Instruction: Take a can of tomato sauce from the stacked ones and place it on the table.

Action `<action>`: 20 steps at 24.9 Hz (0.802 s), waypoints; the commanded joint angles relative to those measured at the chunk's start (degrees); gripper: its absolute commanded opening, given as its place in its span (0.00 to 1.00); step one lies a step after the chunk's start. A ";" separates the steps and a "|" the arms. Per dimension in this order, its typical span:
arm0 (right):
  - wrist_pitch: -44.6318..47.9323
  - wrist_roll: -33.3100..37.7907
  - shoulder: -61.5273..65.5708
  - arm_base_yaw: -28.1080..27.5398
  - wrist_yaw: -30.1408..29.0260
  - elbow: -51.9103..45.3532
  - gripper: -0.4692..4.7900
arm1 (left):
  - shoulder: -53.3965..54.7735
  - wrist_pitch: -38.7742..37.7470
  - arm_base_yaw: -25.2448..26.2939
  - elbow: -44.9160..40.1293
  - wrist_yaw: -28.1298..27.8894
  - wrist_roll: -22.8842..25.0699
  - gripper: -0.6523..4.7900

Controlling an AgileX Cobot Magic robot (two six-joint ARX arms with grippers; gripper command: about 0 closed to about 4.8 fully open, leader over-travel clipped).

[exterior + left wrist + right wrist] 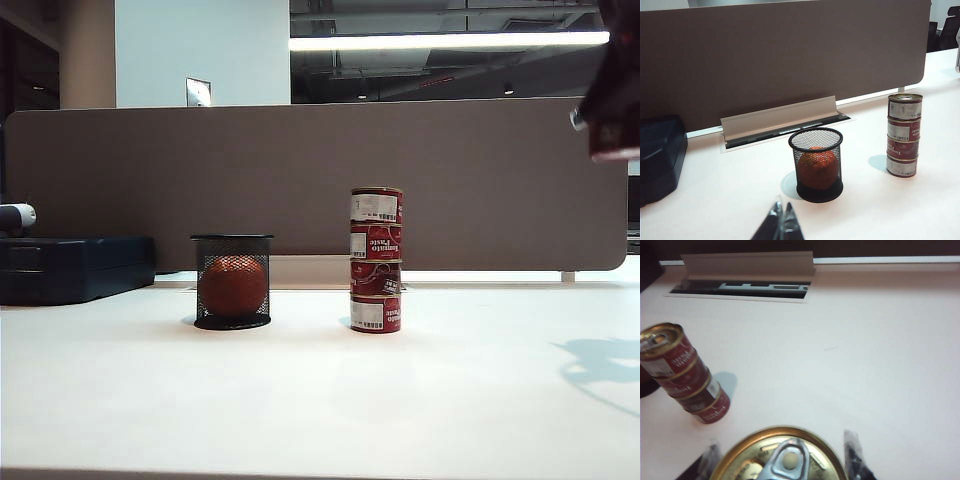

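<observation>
- Exterior view: I see four tins left in the stack on the bench; my right gripper is up high at the right edge, carrying one.
- Left wrist view: my left gripper is raised and clenched, near the mesh cup, idle.
- Right wrist view: fingers grasp the can of tomato sauce above bare bench. Next I lower and release.

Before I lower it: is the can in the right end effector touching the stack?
Apart. Right wrist view shows the held can in the right end effector, bare table separating it from the stack.
</observation>
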 commanded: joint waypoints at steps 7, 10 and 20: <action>18.16 -0.09 -0.13 -0.07 2.16 -12.13 0.60 | 0.04 0.50 0.09 0.24 0.04 -0.20 0.11; 21.97 -0.17 0.02 -0.02 2.89 -15.47 0.60 | 0.04 0.50 0.09 0.24 0.04 -0.17 0.11; 38.42 -0.17 12.72 0.02 5.40 -21.64 0.59 | 0.04 0.35 0.09 0.22 0.04 -0.20 0.11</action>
